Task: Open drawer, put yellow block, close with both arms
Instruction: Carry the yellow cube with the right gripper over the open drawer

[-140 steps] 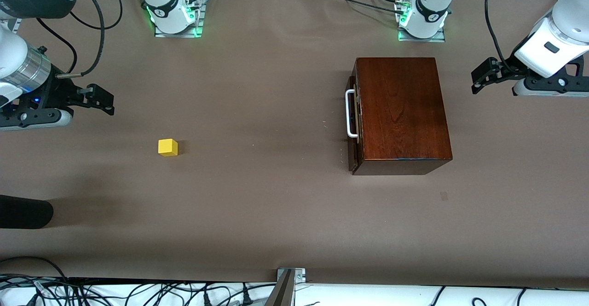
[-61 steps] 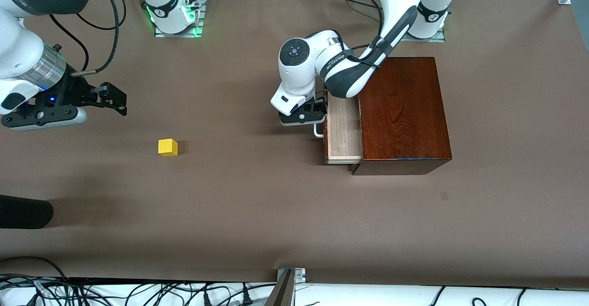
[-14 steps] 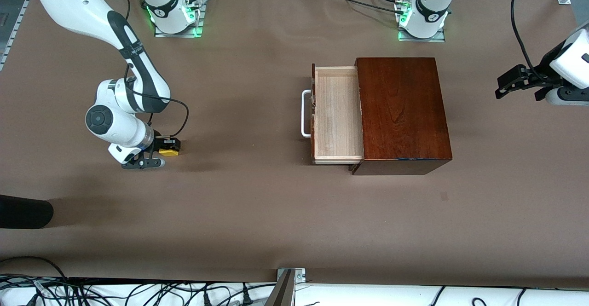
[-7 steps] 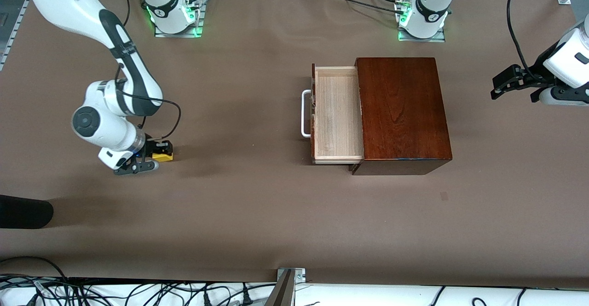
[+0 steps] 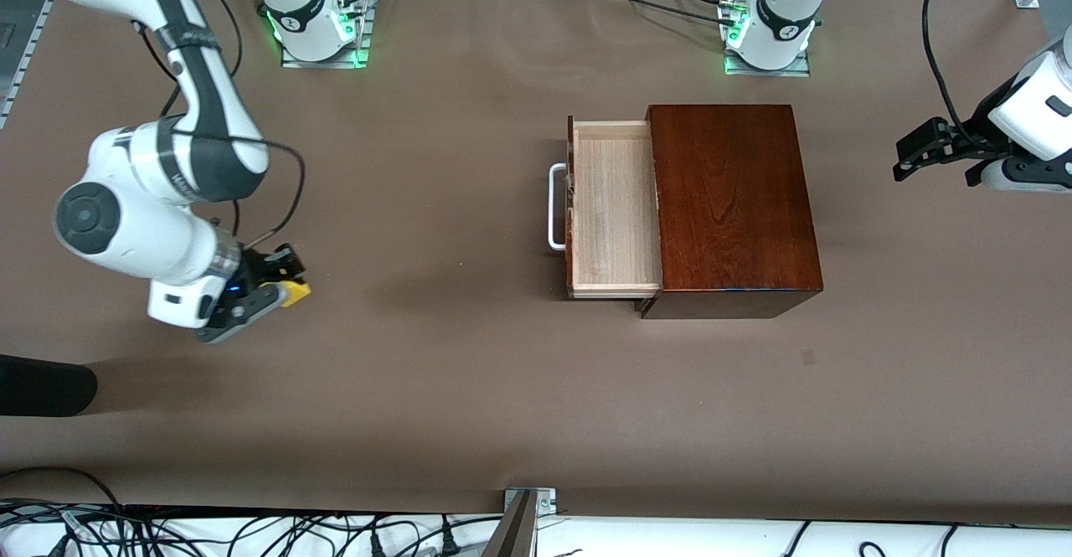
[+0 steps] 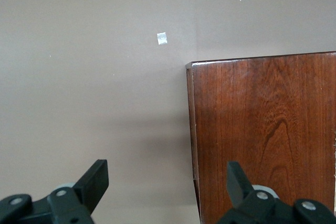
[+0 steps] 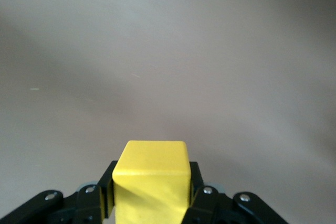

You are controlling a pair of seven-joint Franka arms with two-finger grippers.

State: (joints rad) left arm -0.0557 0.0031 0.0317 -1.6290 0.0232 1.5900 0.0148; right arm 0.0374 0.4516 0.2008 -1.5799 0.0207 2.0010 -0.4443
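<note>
The yellow block (image 5: pixel 296 291) hangs above the table toward the right arm's end, and my right gripper (image 5: pixel 283 286) is shut on it. In the right wrist view the yellow block (image 7: pixel 152 174) fills the gap between the black fingers (image 7: pixel 107 188), with bare table well below. The drawer (image 5: pixel 614 205) stands pulled out of the mahogany box (image 5: pixel 729 205), its pale tray showing nothing inside and its white handle (image 5: pixel 555 207) facing the right arm's end. My left gripper (image 5: pixel 913 155) waits open in the air at the left arm's end; the left wrist view shows its fingers (image 6: pixel 94 181) wide apart above a corner of the box (image 6: pixel 262 129).
A black rounded object (image 5: pixel 42 385) pokes in over the table edge at the right arm's end. Both arm bases (image 5: pixel 318 29) (image 5: pixel 766 38) glow green at the table's top edge. A metal bracket (image 5: pixel 523 507) sits at the edge nearest the camera. A small mark (image 5: pixel 807 357) lies near the box.
My right gripper has picked the yellow block up off the table and tilted. The left arm has shifted only slightly. The drawer has been pulled open.
</note>
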